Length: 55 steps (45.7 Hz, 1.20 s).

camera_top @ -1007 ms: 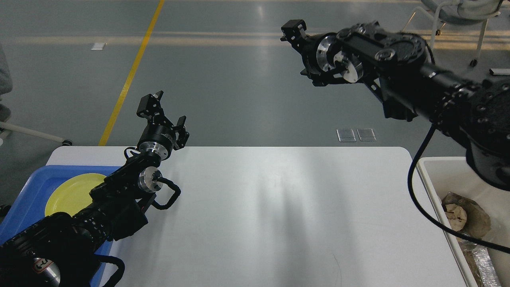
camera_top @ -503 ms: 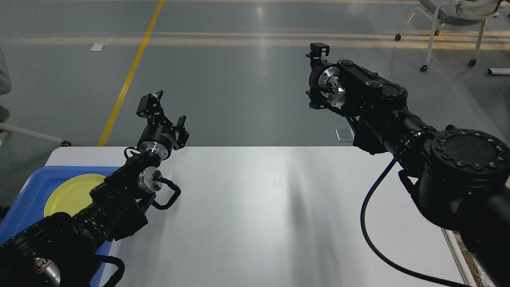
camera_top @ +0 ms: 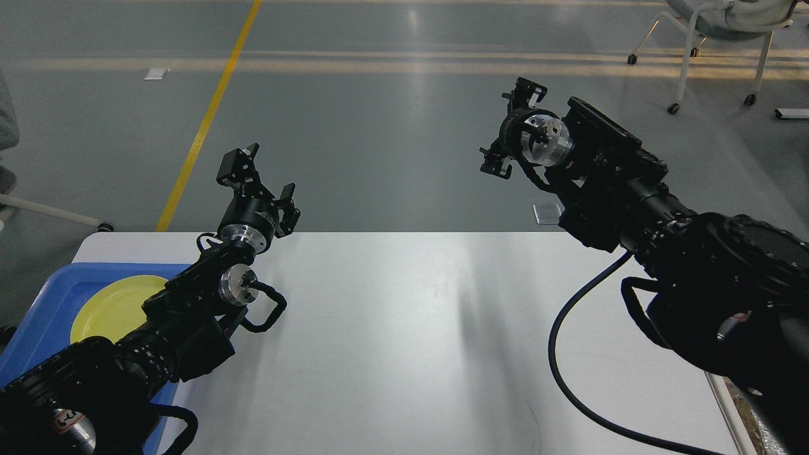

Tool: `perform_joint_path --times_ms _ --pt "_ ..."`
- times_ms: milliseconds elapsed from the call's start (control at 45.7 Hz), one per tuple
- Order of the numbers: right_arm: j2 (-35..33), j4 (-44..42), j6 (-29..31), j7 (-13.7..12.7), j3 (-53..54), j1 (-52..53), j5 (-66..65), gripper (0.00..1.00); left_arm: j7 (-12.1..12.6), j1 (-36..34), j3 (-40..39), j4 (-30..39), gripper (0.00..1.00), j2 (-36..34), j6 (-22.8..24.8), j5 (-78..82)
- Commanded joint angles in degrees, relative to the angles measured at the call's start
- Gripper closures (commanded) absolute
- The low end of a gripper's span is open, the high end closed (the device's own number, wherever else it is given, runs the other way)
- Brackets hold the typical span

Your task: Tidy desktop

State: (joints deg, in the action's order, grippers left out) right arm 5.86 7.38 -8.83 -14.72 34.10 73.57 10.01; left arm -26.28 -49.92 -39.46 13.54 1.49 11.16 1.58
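The desktop (camera_top: 404,341) lies bare between the 2 arms. Left gripper (camera_top: 259,183) hangs spread and empty above its far edge; right gripper (camera_top: 515,129), also spread and empty, is beyond it. A blue tray (camera_top: 47,297) overlaps the left edge.

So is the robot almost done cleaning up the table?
It looks nearly done. The desktop shows no loose things in this view. A yellow plate already sits in the blue tray at the left. Nothing is in hand: the left gripper and right gripper are both open, empty and raised. Nothing left to pick up is visible.
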Motion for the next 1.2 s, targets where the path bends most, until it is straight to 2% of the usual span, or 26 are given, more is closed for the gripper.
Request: perform_joint_path --times_ms 0,328,810,1182 --pt "-0.33 0.18 0.04 0.31 1.76 -0.35 0.01 0.0 0.0 0.0 0.0 0.0 0.0 0.0 0.0 0.0" --pt "-0.15 0.44 0.3 0.75 1.76 -4.31 0.1 0.0 0.0 0.0 0.0 0.0 0.0 0.0 0.0 0.0" --pt "0.29 0.97 1.01 6.81 1.05 -8.97 0.01 0.0 0.0 0.0 0.0 0.0 0.0 0.0 0.0 0.0" --pt "0.55 1.06 1.18 6.81 -0.09 -11.25 0.01 0.0 0.0 0.0 0.0 0.0 0.0 0.0 0.0 0.0"
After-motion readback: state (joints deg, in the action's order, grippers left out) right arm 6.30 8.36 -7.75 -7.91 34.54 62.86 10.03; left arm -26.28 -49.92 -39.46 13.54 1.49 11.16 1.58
